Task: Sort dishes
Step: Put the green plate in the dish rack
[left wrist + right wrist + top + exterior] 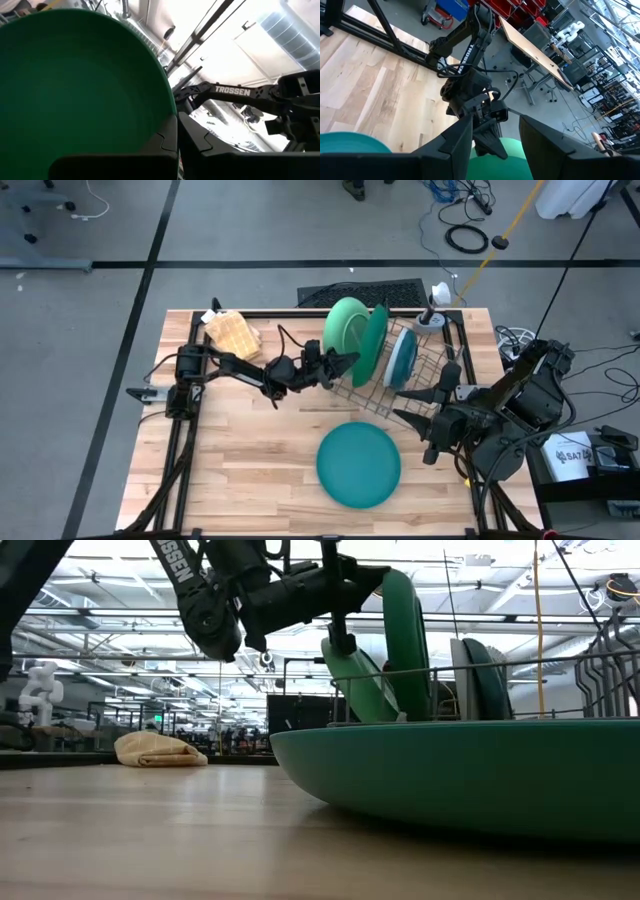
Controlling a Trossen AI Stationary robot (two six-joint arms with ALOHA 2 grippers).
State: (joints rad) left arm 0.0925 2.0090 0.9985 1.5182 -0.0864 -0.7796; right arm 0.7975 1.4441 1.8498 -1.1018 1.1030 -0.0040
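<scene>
A wire rack [425, 380] holds a light green plate [346, 328], tilted, with a dark green plate [376, 340] upright behind it. Farther right stand a dark teal plate [404, 358] and a pale one [391, 358]. A larger teal plate [358, 465] lies flat on the table near the front. My left gripper [352, 362] reaches in from the left and is shut on the dark green plate. My right gripper [410, 420] hovers open by the rack's near right corner, touching nothing. My left gripper pinches the dark green plate's rim [173, 112] between its two fingers [162, 145], one on the hollow face and one behind. It comes from the table's left, slanting upward. The plate stands upright in the rack; whether its lower edge is lifted off the wires is hidden.
A tan waffle cloth [232, 332] lies at the far left corner. A black panel [375, 292] sits past the rack's far side. The flat teal plate [470, 770] fills the near middle; bare wood lies to its left. Black frame rails run along the table's sides.
</scene>
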